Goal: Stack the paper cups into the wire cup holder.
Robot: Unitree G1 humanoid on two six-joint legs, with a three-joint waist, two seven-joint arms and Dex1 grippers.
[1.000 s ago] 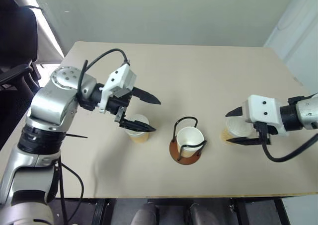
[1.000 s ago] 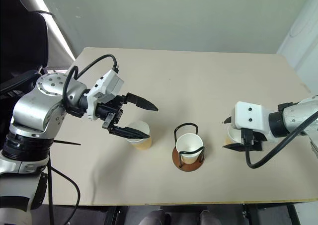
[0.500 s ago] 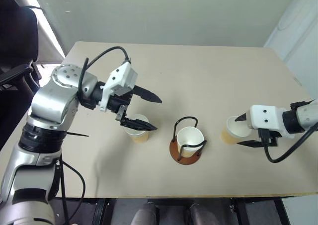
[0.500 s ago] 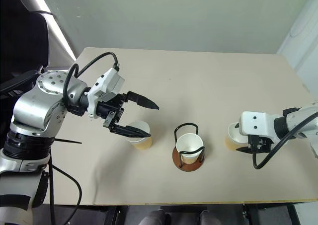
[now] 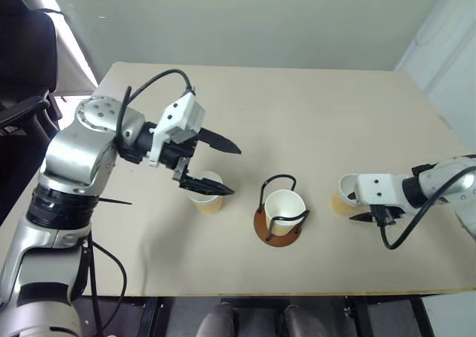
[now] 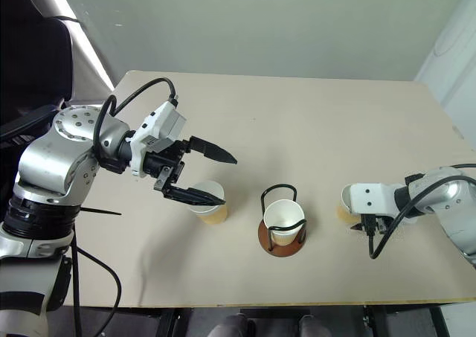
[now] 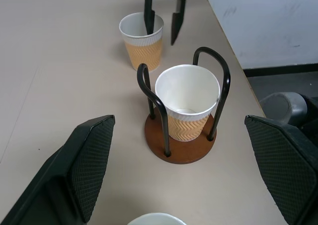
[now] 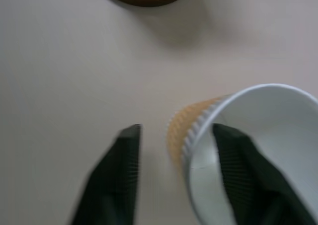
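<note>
The wire cup holder (image 5: pixel 277 231) stands mid-table with one paper cup (image 5: pixel 285 204) inside its black loops. A second paper cup (image 5: pixel 207 196) stands to its left, under the lower finger of my left gripper (image 5: pixel 235 172), which hovers wide open and holds nothing. A third paper cup (image 5: pixel 343 196) stands to the holder's right. My right gripper (image 8: pixel 175 131) is down at this cup and straddles its wall. One finger (image 8: pixel 238 170) is inside the cup and the other finger (image 8: pixel 124 170) is outside, with a gap still showing.
The beige table (image 5: pixel 312 106) carries all three cups. Its front edge runs close below the holder. A black chair (image 5: pixel 22 62) stands off the table's left side, and a pale wall lies behind.
My right gripper has dropped to the right cup and its fingers have narrowed, one now inside the rim. The left arm has stayed still.
</note>
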